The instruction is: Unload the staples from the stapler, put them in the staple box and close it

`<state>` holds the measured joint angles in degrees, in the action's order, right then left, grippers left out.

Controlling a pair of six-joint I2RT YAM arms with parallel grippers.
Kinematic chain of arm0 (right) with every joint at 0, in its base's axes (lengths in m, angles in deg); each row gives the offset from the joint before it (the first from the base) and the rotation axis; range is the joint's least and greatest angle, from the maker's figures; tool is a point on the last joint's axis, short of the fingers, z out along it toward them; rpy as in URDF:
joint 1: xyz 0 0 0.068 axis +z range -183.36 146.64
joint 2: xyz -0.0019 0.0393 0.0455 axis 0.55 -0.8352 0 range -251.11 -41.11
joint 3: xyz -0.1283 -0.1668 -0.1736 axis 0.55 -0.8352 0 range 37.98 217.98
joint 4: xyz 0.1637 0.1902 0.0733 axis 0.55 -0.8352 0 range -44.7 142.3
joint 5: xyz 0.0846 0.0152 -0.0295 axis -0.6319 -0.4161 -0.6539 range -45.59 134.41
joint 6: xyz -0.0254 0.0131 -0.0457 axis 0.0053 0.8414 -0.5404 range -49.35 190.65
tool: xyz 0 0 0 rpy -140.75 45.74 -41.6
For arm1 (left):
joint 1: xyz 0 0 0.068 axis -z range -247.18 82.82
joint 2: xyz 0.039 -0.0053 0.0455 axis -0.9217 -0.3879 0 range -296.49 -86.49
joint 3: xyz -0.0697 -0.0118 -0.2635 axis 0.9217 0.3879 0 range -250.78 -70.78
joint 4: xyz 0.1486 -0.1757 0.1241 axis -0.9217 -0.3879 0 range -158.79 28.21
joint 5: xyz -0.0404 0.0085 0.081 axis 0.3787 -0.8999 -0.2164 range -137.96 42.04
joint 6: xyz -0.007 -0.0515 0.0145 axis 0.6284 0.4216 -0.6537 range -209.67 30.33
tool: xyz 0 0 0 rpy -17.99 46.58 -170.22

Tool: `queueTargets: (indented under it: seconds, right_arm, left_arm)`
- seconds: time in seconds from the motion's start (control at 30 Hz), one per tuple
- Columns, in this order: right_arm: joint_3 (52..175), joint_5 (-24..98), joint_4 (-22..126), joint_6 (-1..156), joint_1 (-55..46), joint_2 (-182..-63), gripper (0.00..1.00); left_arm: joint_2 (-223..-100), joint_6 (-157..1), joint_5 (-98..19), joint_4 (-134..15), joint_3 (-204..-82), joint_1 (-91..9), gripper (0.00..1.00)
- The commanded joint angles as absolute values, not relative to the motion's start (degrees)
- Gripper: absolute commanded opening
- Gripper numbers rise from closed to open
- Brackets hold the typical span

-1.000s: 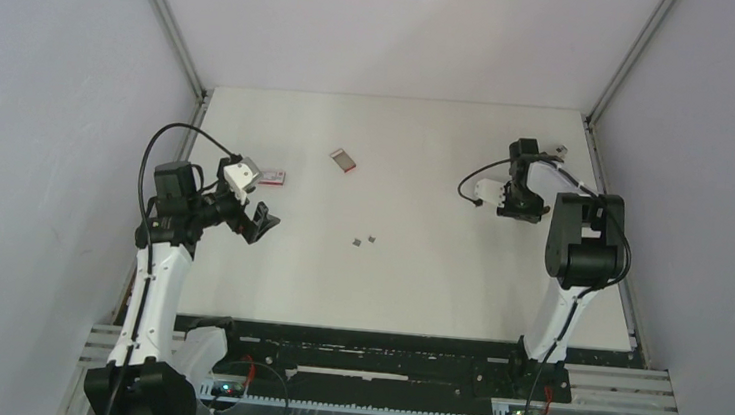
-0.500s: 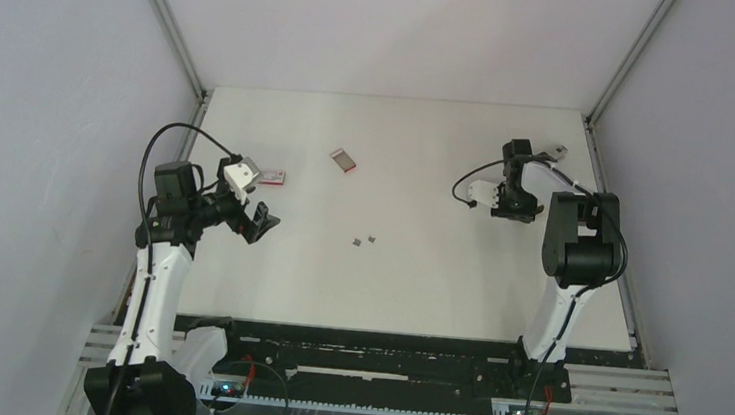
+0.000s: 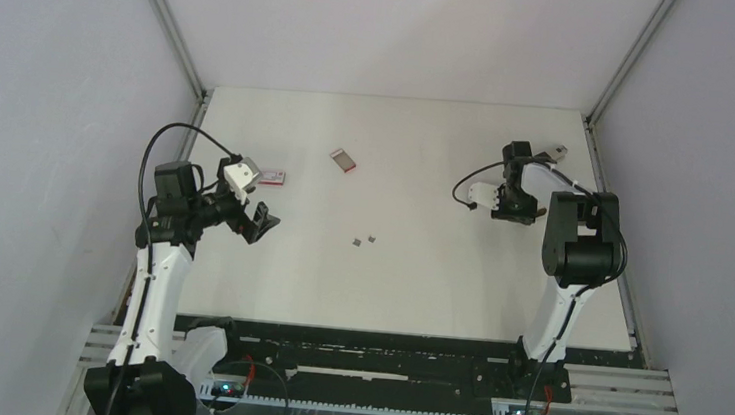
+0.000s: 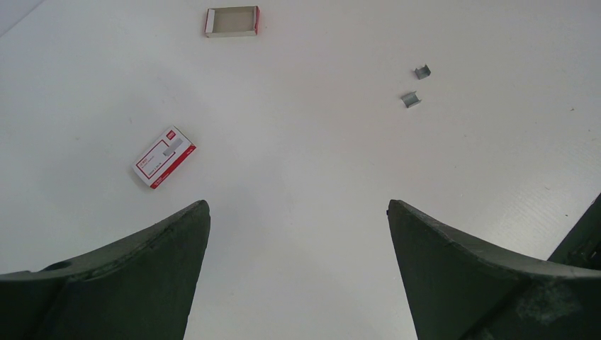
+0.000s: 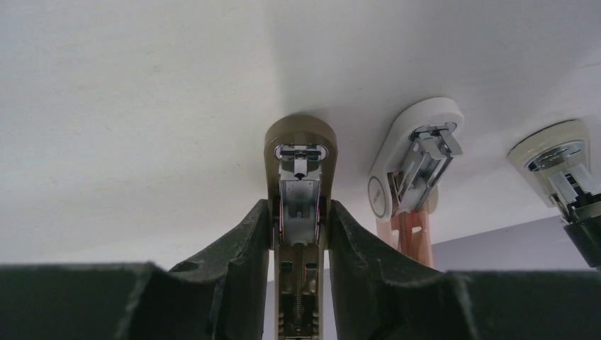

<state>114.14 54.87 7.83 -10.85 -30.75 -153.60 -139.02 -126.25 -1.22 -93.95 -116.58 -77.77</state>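
Observation:
My right gripper (image 5: 300, 205) is shut on the sides of an olive-tan stapler (image 5: 300, 152) whose metal magazine faces the camera, with its spring showing between my fingers. In the top view this gripper (image 3: 512, 204) is at the table's far right. Two tiny grey staples (image 3: 365, 239) lie on the white table near its middle; they also show in the left wrist view (image 4: 410, 100) as short bent strips. My left gripper (image 3: 260, 224) is open and empty above the table's left side, its jaws (image 4: 298, 207) wide apart, well short of the staples.
A pink-and-white stapler (image 5: 418, 152) and a cream stapler (image 5: 560, 159) sit just right of the held one. A small red-and-white box (image 4: 164, 157) lies beyond the left gripper. An open box tray (image 4: 232, 21) lies farther back. Grey walls enclose the table (image 3: 416, 292).
My right gripper has shifted slightly to the left with the stapler. The left arm and the staples have not moved.

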Motion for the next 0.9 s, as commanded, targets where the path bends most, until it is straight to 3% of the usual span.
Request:
queueTargets:
  seconds: [0.0, 0.67, 0.87]
  right_arm:
    - [113.21, 55.22, 7.29, -11.88, -31.08, -154.29, 0.33]
    - [113.21, 57.19, 10.52, -12.67, -30.28, -153.11, 0.40]
    - [113.21, 56.02, 9.53, -12.25, -29.04, -150.39, 0.48]
  left_arm:
    - [-138.72, -126.59, 0.33, -93.18, -115.86, -78.29, 1.00]
    - [-138.99, -126.83, 0.55, -93.30, -115.77, -78.25, 1.00]
    - [-138.99, -126.94, 0.56, -93.22, -115.70, -78.32, 1.00]
